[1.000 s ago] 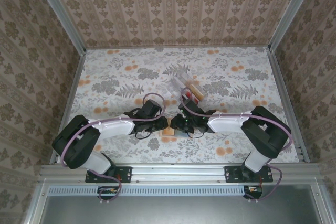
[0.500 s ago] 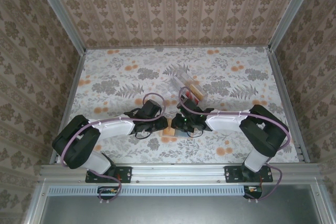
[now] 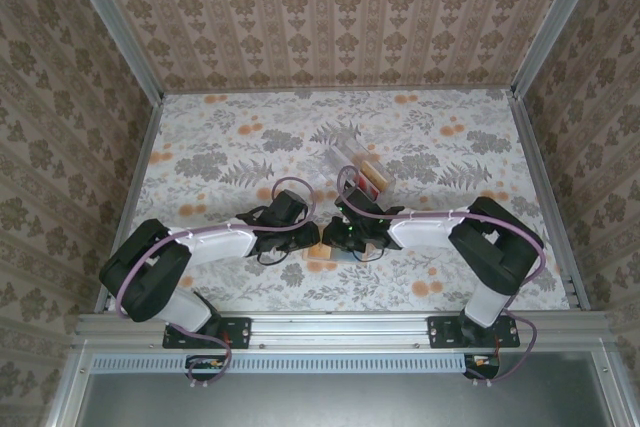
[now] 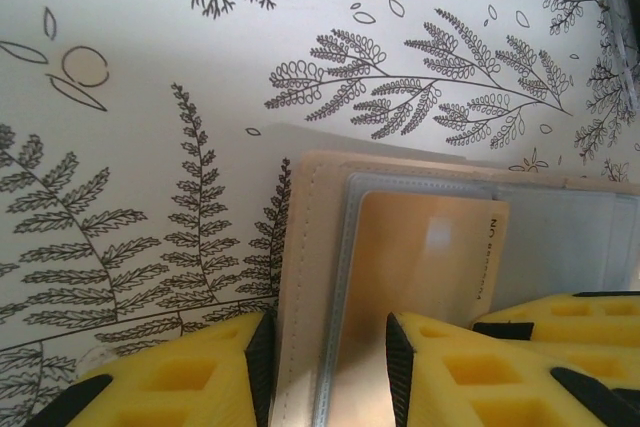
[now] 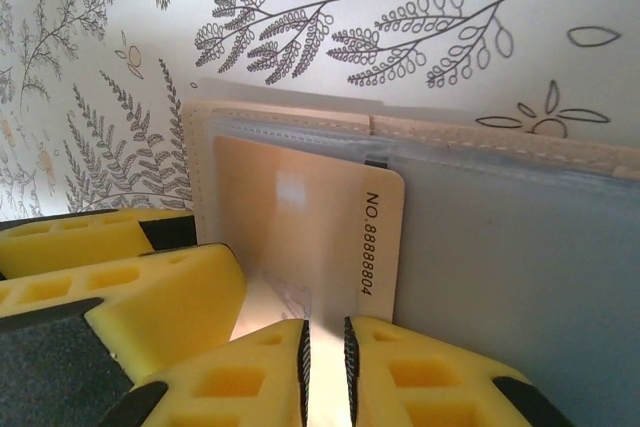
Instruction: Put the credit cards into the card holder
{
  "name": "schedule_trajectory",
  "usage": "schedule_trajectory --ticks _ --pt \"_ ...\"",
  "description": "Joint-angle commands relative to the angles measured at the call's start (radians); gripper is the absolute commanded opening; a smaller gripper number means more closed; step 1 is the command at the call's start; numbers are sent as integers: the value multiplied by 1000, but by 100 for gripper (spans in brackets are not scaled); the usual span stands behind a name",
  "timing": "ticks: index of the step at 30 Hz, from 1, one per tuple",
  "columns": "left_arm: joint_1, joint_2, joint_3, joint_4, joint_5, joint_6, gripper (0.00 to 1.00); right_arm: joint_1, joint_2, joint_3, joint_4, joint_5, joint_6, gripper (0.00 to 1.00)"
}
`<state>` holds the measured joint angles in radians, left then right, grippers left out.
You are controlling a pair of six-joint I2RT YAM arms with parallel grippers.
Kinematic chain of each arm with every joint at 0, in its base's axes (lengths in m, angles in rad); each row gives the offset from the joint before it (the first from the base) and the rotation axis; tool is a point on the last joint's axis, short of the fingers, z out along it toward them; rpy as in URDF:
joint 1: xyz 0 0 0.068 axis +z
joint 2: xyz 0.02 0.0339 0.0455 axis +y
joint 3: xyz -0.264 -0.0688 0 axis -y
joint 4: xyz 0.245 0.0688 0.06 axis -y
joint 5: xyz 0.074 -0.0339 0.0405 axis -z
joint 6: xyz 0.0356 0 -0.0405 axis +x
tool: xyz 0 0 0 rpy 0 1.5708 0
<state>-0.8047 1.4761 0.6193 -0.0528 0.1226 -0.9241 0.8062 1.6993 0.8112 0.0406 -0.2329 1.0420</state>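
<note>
Right gripper (image 5: 325, 332) (jaws just narrowed) is over the orange-tan card (image 5: 300, 217), now partly entering the card holder (image 5: 480, 142). Left gripper (image 4: 328, 332), jaws spread, is straddling the card holder's edge, so insertion appears under way.

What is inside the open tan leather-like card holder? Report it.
An orange-tan plastic card lies among its clear plastic sleeves, under the right gripper. Whether other cards sit beneath is hidden.

glossy orange-tan plastic card (image 5: 300, 217), black number print. Around it the pale tan stitched leather-like pouch (image 4: 300, 247). Under the pouch, a white table cover (image 3: 220, 147) with grey ferns and orange blossoms. right gripper (image 5: 323, 337) fingers (image 5: 440, 372): bright yellow.
</note>
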Motion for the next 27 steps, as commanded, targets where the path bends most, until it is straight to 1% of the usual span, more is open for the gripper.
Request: schedule_trajectory --ticks 1,5,15,21,27 --pt "0 0 -6 -17 -10 -19 36 6 -90 22 -112 81 -45 22" --pt "1 17 -6 -23 -12 -27 34 -1 -145 10 -222 159 -60 24" --pt "2 32 2 -31 -11 -28 32 -3 -96 -14 -299 224 -33 21" --pt "1 33 1 -35 -14 -28 32 -5 -91 30 -449 307 -26 20" --pt "1 31 -1 -37 -13 -27 32 -2 -142 22 -424 308 -31 20"
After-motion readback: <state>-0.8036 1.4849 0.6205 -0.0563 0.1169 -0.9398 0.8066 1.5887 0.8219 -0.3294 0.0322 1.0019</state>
